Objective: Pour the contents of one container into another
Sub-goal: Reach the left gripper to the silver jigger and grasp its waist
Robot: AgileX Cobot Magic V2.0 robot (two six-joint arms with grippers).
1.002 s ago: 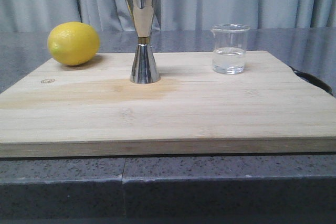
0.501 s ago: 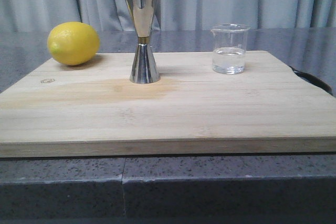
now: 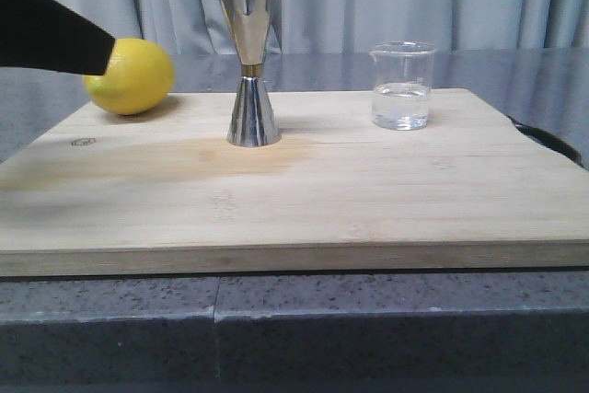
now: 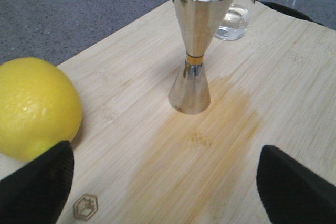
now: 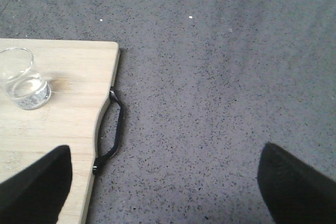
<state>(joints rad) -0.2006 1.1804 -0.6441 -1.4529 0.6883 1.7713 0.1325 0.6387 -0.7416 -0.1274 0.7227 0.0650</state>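
Left gripper: fingers spread, empty; jigger ahead between them, lemon beside one. Right gripper: spread, empty; beaker off to one side.

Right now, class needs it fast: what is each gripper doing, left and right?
Left gripper: open, holding nothing, fingers wide apart near the yellow lemon.
Right gripper: open, empty, over the grey speckled countertop.
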